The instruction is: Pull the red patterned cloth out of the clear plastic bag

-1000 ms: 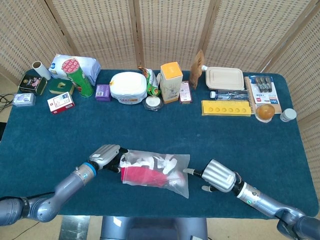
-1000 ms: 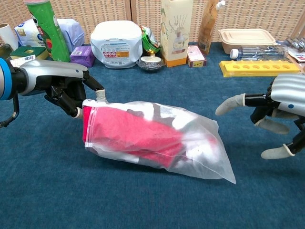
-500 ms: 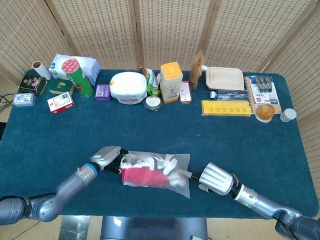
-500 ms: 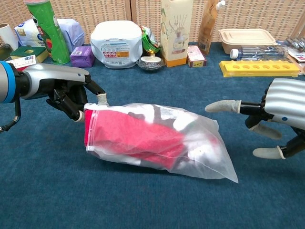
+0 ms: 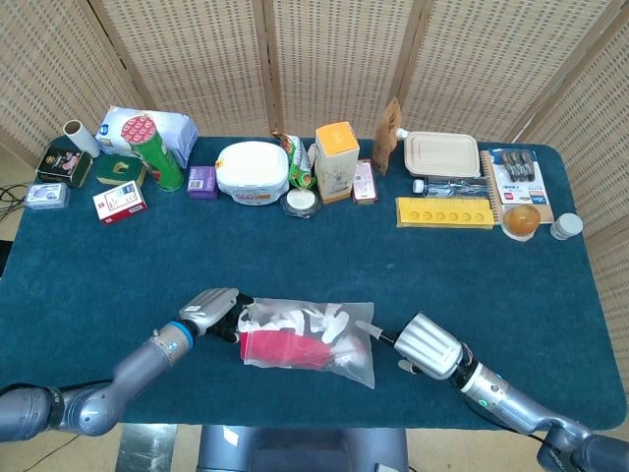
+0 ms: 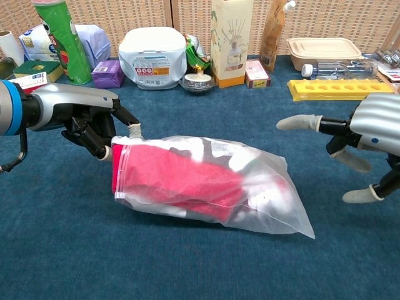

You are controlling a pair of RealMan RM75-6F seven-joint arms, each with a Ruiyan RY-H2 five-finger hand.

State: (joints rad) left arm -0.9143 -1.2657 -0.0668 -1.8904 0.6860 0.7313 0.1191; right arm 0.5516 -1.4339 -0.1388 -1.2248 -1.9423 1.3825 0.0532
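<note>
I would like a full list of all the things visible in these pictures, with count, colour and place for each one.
clear plastic bag: 1, transparent, front centre of table
red patterned cloth: 1, red and white, inside the bag
table: 1, dark blue cover
green can: 1, green, back left
white pack: 1, white and blue, behind the can
paper roll: 1, white, back left corner
purple box: 1, purple, back left
white tub: 1, white, back centre
orange-topped carton: 1, cream, back centre
lidded container: 1, beige, back right
yellow tray: 1, yellow, back right
left hand: 1, grey and black, holds the bag's mouth
right hand: 1, grey, right of the bag, fingers spread
</note>
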